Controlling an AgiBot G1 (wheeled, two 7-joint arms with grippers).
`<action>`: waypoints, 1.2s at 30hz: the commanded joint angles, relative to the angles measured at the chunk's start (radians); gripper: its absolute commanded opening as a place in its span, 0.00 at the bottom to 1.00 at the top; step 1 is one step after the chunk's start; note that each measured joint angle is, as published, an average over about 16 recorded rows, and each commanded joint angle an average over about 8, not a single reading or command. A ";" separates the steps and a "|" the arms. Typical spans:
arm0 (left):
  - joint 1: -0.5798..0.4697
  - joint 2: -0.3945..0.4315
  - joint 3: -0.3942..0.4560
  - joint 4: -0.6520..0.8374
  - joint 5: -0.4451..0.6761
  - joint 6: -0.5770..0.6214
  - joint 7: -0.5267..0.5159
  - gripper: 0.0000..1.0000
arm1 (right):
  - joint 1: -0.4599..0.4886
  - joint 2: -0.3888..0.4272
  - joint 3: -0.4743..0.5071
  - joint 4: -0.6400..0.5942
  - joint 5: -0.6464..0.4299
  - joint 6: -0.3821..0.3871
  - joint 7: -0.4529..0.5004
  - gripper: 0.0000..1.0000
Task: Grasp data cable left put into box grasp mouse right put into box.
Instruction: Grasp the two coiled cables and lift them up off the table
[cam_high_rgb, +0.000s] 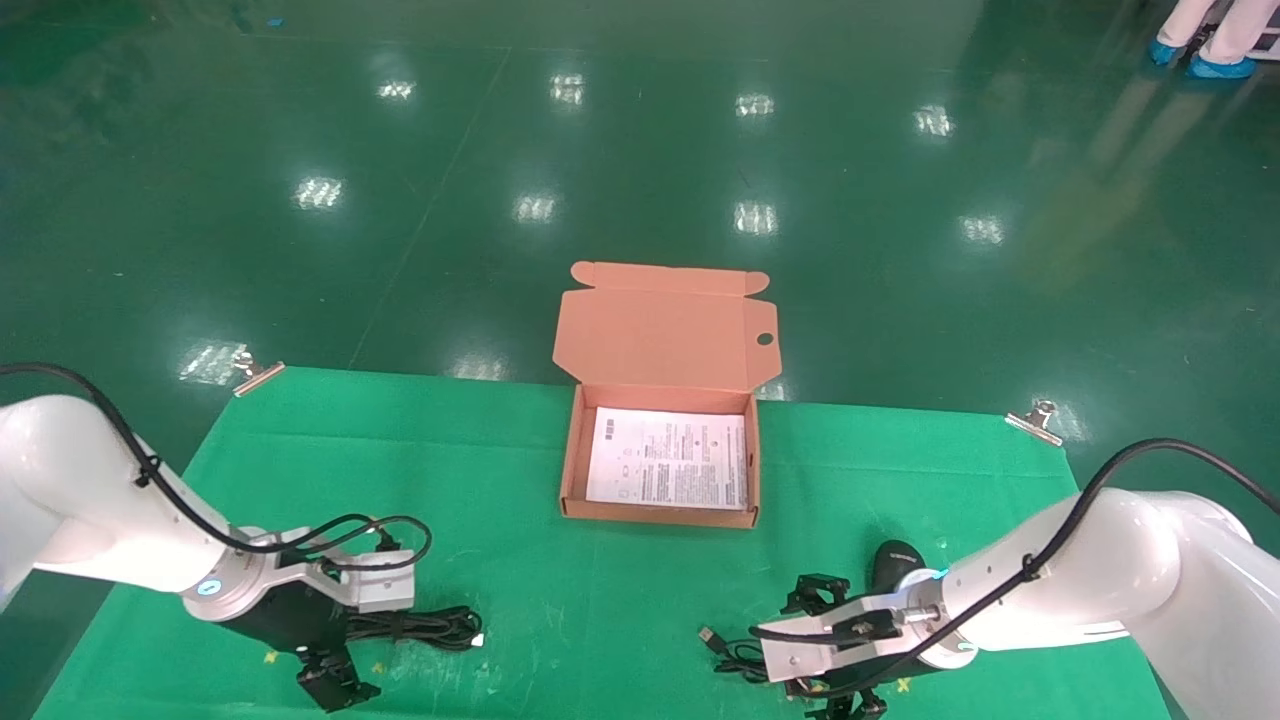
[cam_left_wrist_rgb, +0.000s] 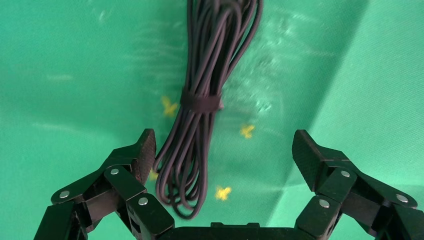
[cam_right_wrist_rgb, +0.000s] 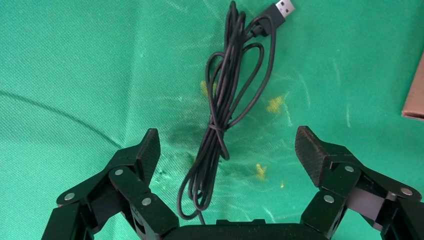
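Data cable (cam_left_wrist_rgb: 197, 107) lies on the tabletop (cam_high_rgb: 560, 600) at the robot's left, a limp light bundle tied with a band at mid-length; soft, loops will sag and splay if pinched at an end, so best taken across the tied middle; left tool (cam_left_wrist_rgb: 222, 160) spread wide, low over the near end of the bundle, one finger (cam_left_wrist_rgb: 145, 150) just beside the strands, nothing pinched yet. Mouse (cam_high_rgb: 895, 562) sits near the right arm, likely light, hard and smooth, so grip across its flanks; its loose cord (cam_right_wrist_rgb: 225, 117) will trail and may snag. Right tool (cam_right_wrist_rgb: 227, 157) spread, hovering over that cord, empty. Box (cam_high_rgb: 572, 450) open between the arms, toward the tabletop's far edge, white sheet inside. Hidden: mouse mostly behind the right wrist in the head view, absent from the wrist view; the cable's far end is cut off in the left wrist view.
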 joint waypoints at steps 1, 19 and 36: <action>-0.003 0.002 -0.001 0.020 0.001 -0.006 0.000 0.00 | -0.001 -0.004 -0.001 -0.011 -0.001 0.006 -0.006 0.00; 0.000 -0.001 0.000 -0.003 0.000 0.002 -0.001 0.00 | -0.001 0.001 0.001 0.003 0.001 -0.001 -0.001 0.00; 0.001 -0.002 0.001 -0.009 0.000 0.003 -0.001 0.00 | 0.000 0.002 0.001 0.006 0.001 -0.003 0.001 0.00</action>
